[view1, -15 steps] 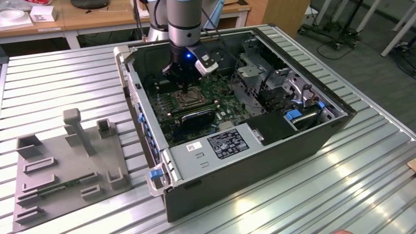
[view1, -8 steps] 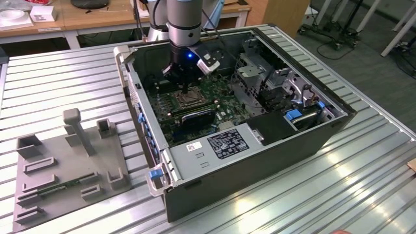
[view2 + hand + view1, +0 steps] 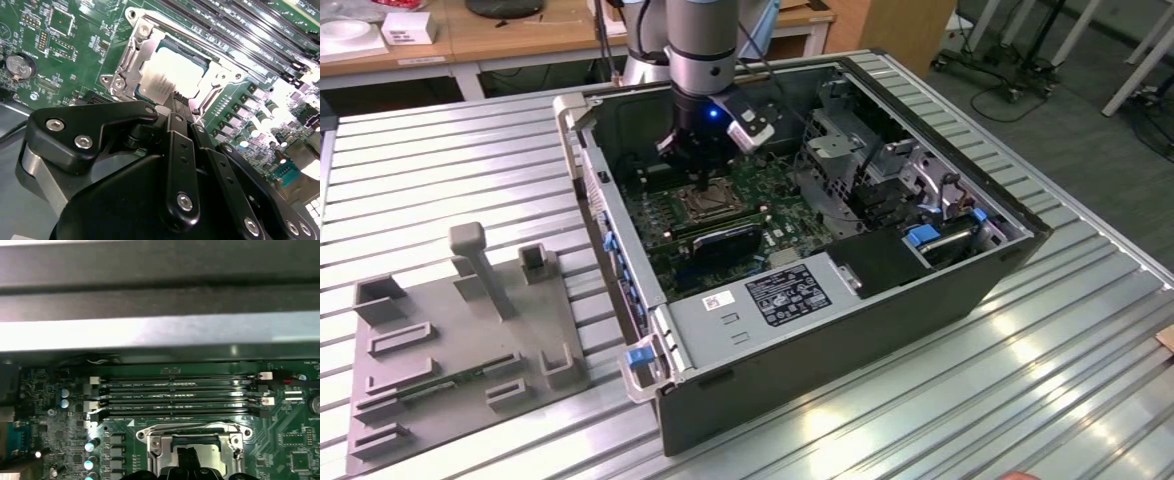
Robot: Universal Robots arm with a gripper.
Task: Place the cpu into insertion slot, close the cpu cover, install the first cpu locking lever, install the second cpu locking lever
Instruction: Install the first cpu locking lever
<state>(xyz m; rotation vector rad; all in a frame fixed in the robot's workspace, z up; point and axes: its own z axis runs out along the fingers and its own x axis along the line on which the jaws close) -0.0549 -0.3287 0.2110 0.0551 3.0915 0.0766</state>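
Landmark: the insertion slot (image 3: 172,75), a small square socket with silvery metal rim on the green motherboard (image 3: 75,45).
Chip: the cpu (image 3: 167,75), a small flat pale silvery square, lies seated inside the socket.
Cover: the cpu cover (image 3: 135,60), a thin silvery frame plate, seems folded down around the chip.
Pincer: the black gripper (image 3: 179,102) hangs just above the socket's edge, fingers pressed together, holding nothing.
Handling: the chip looks light, rigid and fragile; best held by its edges.

A pale silvery-beige cpu (image 3: 167,75) was framed by a silvery cpu cover (image 3: 131,60) on a green motherboard (image 3: 75,50); the hand (image 3: 182,107) was seen black, the surface (image 3: 440,180) ribbed grey.
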